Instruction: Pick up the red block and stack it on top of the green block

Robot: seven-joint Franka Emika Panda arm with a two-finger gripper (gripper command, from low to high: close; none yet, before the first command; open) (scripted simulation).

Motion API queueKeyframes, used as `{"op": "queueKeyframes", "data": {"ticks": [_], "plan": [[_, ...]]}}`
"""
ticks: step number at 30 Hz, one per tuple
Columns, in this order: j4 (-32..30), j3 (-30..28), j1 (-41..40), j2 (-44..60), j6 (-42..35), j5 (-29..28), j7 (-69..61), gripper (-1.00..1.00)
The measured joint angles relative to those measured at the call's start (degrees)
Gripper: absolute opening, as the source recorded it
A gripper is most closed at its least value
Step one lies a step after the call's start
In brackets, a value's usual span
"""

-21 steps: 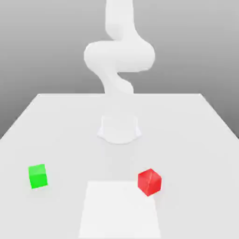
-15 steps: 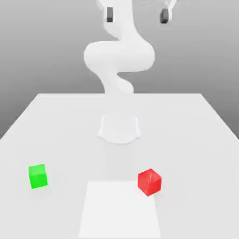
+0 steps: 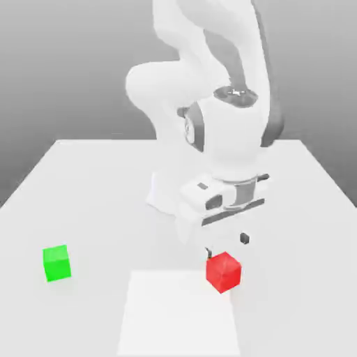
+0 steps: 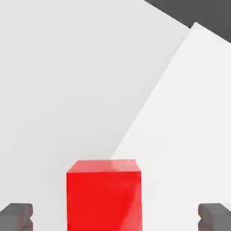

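Observation:
The red block [image 3: 223,272] rests on the white table [image 3: 90,181] toward the exterior view's right, near the front. My gripper [image 3: 226,245] hangs just above it, open, its two dark fingertips [image 3: 245,238] spread wider than the block. In the hand view the red block [image 4: 104,194] lies between the grey finger pads [image 4: 17,215], with a gap on each side. The green block [image 3: 56,263] stands alone at the exterior view's left, well away from the gripper.
A paler square patch [image 3: 178,314] lies on the table at the front, its corner next to the red block. The arm's round base [image 3: 162,195] stands behind, mid-table. In the hand view the table edge meets a dark background [image 4: 203,13].
The arm has swung down from high above the table until the gripper is right over the red block. Neither block has moved.

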Motion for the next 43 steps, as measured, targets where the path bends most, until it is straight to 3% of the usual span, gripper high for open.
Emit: {"op": "queueKeyframes", "data": {"ticks": [3,4,11,19,33,37,40,41,43], "plan": [[0.76,-0.81,0.60,6.35,5.41,-0.68,0.44,0.00],[0.94,-1.00,0.77,7.66,6.54,-0.75,0.50,-1.00],[0.93,-0.93,0.65,7.62,6.47,-0.99,0.70,-1.00],[-0.88,-1.55,-0.46,-6.82,-6.14,0.44,-1.21,-1.00],[6.08,-28.75,-26.28,-9.67,-15.40,-5.80,-24.34,-1.00],[6.80,-30.38,-26.35,-3.44,-10.40,1.12,-30.85,-1.00],[7.13,-27.02,-27.78,2.58,-5.54,9.64,-37.00,-1.00],[7.20,-25.86,-28.57,3.90,-4.45,11.54,-38.37,1.00],[7.20,-25.86,-28.57,3.90,-4.45,11.54,-38.37,1.00]]}}
